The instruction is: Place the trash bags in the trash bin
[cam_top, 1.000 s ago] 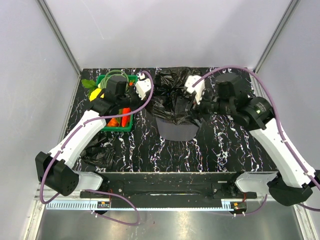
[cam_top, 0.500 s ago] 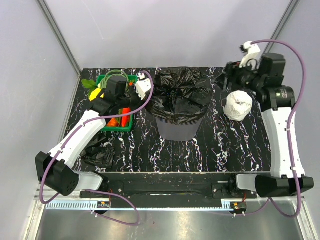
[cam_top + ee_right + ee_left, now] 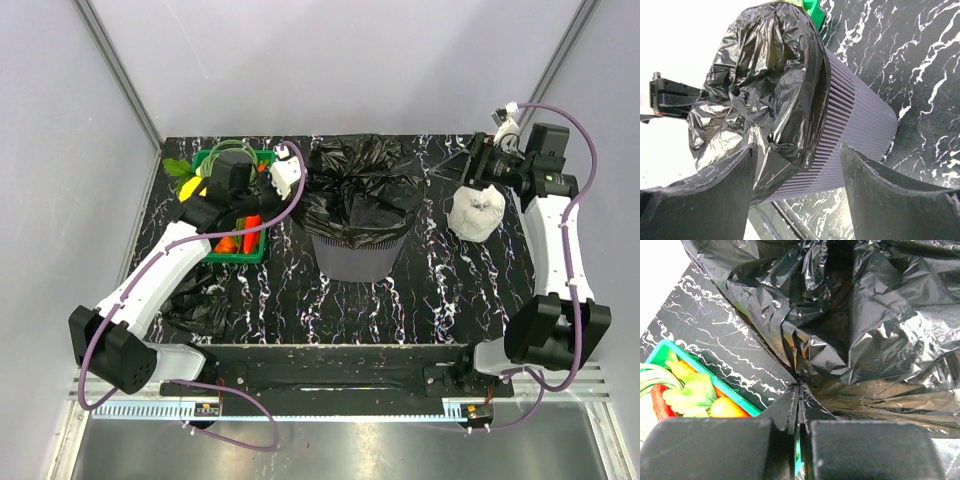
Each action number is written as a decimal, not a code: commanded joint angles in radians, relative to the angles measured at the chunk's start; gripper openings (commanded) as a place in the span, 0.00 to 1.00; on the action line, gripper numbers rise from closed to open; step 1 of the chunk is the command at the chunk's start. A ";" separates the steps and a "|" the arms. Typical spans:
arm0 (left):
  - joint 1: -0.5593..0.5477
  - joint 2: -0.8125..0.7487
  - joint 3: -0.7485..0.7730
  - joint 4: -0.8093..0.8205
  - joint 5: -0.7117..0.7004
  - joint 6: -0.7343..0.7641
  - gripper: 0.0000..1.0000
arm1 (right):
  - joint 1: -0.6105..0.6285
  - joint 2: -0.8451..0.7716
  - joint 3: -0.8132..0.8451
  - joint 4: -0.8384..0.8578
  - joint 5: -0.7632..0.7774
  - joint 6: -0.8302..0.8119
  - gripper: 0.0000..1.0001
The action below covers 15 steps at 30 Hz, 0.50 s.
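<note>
The grey ribbed trash bin stands mid-table with a glossy black trash bag spread over its rim. At the bin's left rim my left gripper is shut, and the bag's folds run tight into its fingertips. My right gripper hangs open and empty at the back right, well off the bin. Between its fingers the right wrist view shows the bin's wall and the bag at a distance. A second crumpled trash bag lies on the table at front left.
A green crate of toy vegetables sits under the left arm, just left of the bin. A white roll stands right of the bin, below the right gripper. Grey walls close in the black marbled table.
My right arm has let go at the bin's right rim and swung away to the back right corner, which uncovers the white roll. The left arm has not moved.
</note>
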 commanded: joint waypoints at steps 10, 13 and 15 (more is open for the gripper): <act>0.005 -0.031 0.028 0.059 0.040 -0.008 0.01 | -0.029 0.053 -0.099 0.203 -0.228 0.056 0.72; 0.005 -0.030 0.030 0.057 0.043 -0.008 0.01 | -0.029 0.074 -0.112 0.242 -0.274 0.082 0.70; 0.005 -0.030 0.030 0.057 0.045 -0.008 0.01 | -0.029 0.082 -0.126 0.285 -0.311 0.111 0.70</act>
